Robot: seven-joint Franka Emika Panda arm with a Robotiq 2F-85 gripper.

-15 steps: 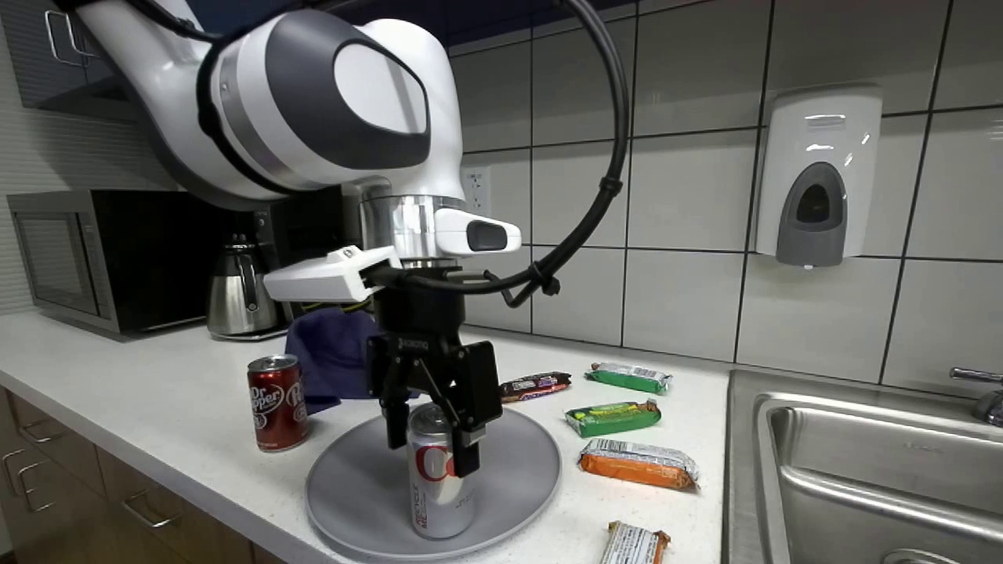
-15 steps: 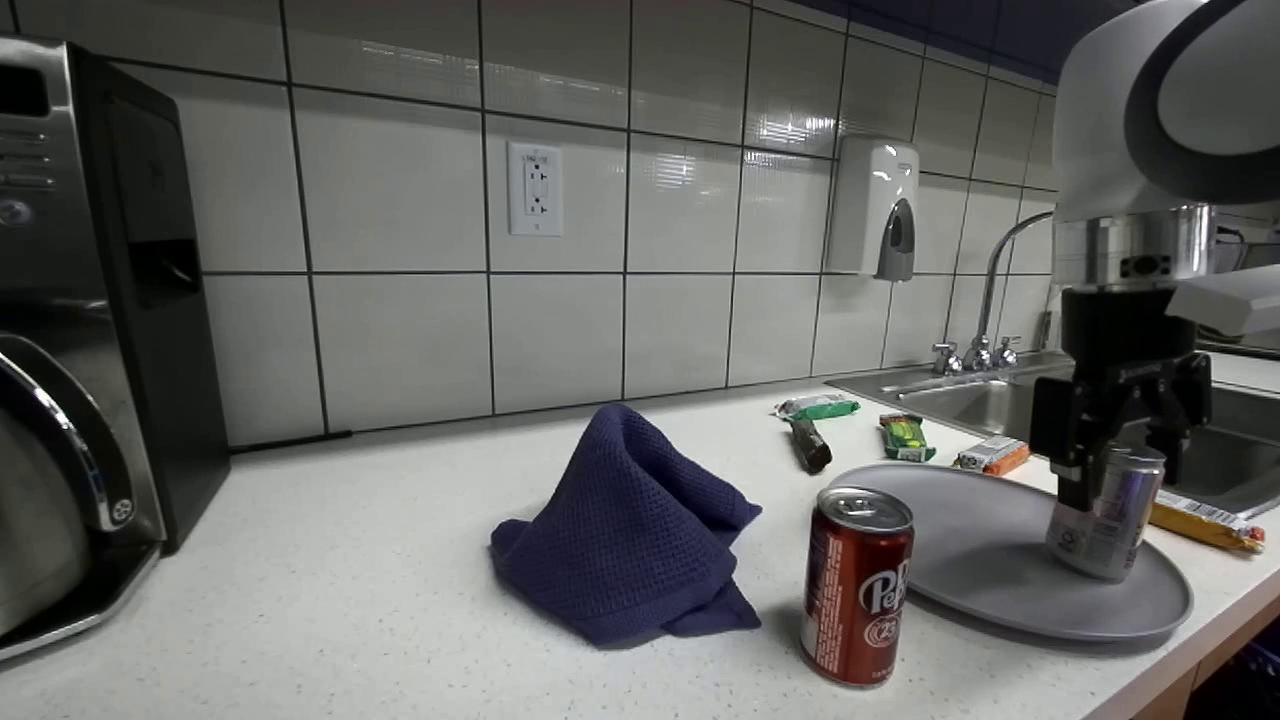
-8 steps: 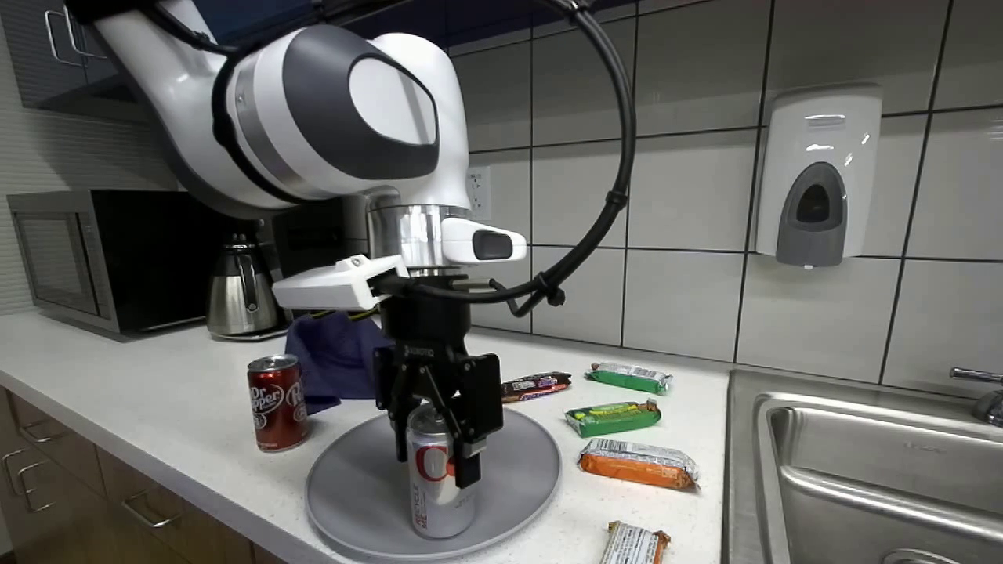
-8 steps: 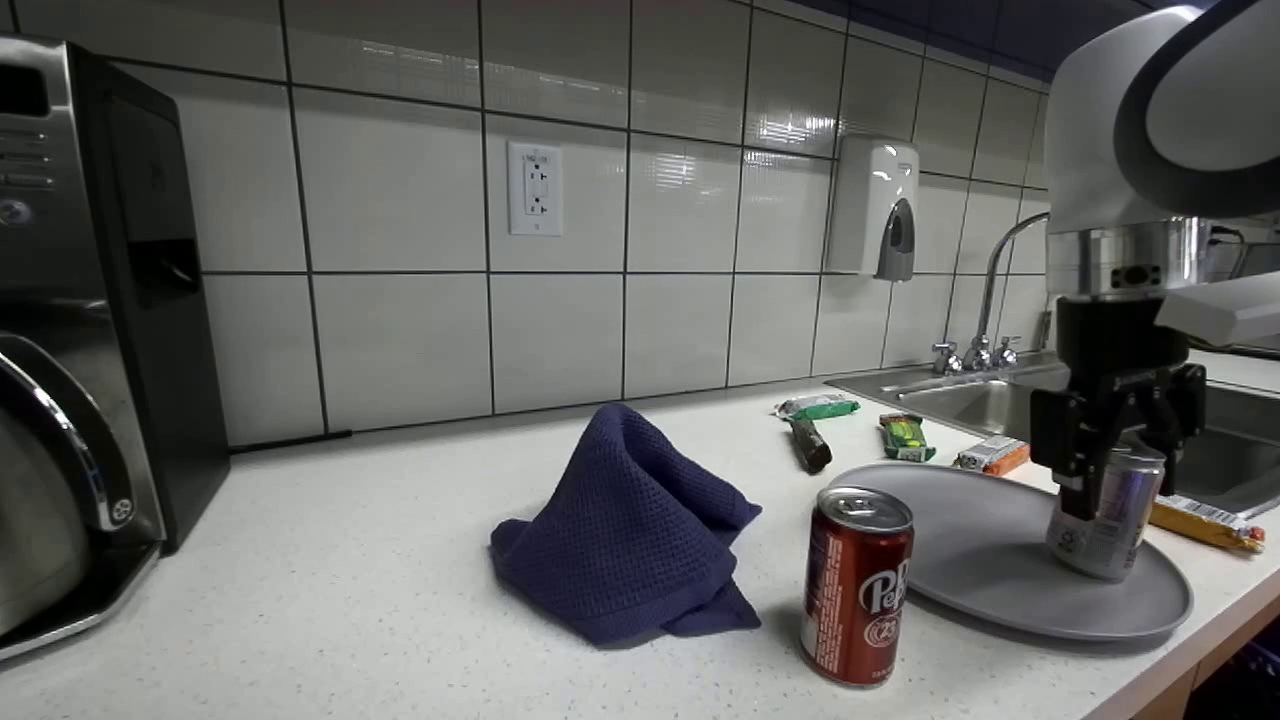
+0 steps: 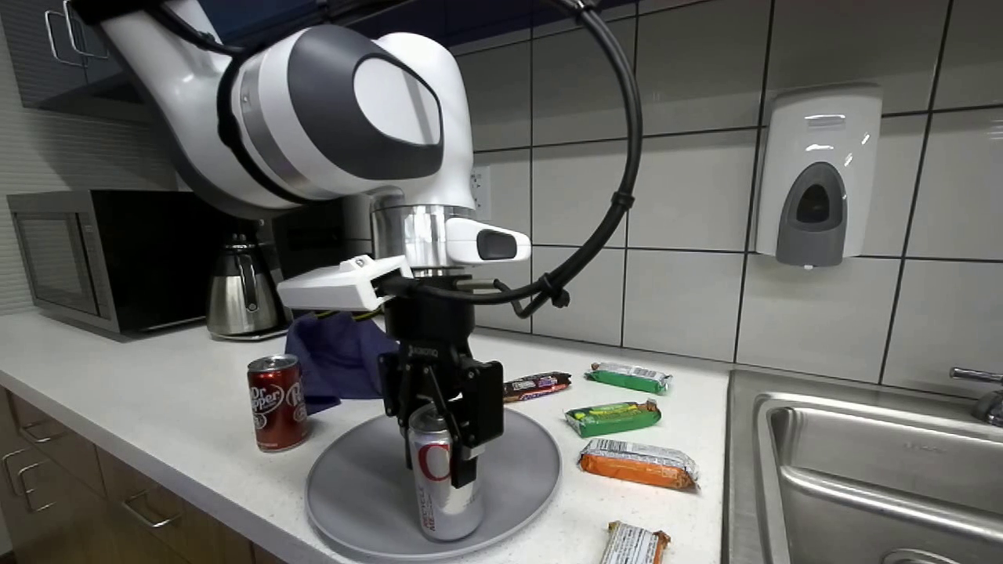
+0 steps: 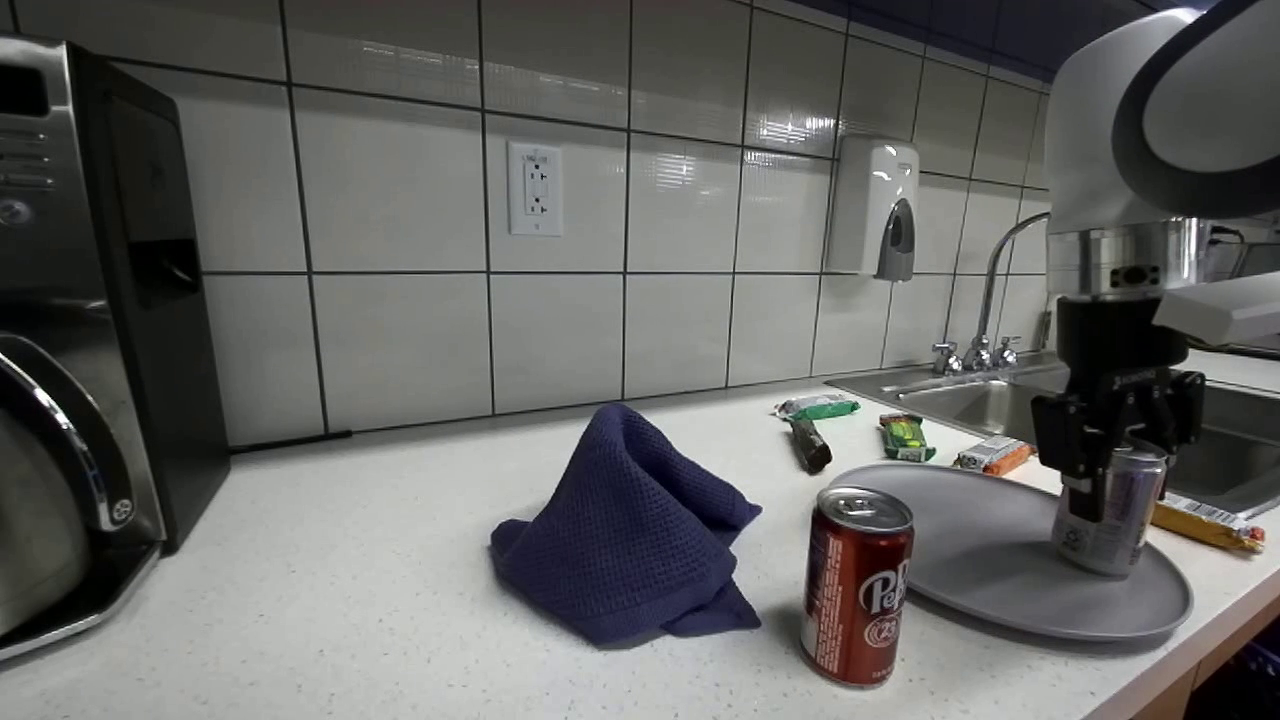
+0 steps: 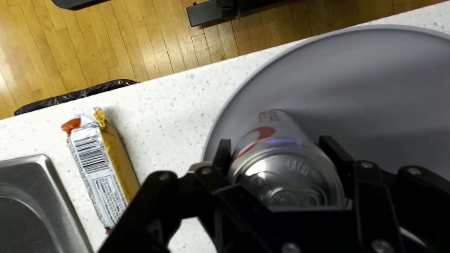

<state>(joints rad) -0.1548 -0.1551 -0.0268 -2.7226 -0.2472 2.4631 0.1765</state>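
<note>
A silver soda can (image 5: 453, 509) with a red mark stands on a round grey plate (image 5: 353, 486), leaning slightly. Around its upper part is my gripper (image 5: 436, 462), pointing down from above. In the wrist view one black finger (image 7: 223, 154) lies against one side of the can's top and the opposite finger (image 7: 334, 151) against the other, with no gap that I can make out. Part of the lid is hidden behind the gripper's body there. Both exterior views show the can's base at the plate, off its centre.
A red Dr Pepper can (image 6: 858, 590) stands beside the plate, near a bunched blue towel (image 6: 620, 530). Several wrapped bars, such as an orange one (image 5: 639, 464) and a yellow one (image 7: 105, 168), lie between plate and sink (image 5: 885, 478). The counter's front edge runs close to the plate.
My gripper has come down a little and its fingers have closed in on the silver can. The can has shifted slightly at its base and leans a little more. Everything else is unmoved.
</note>
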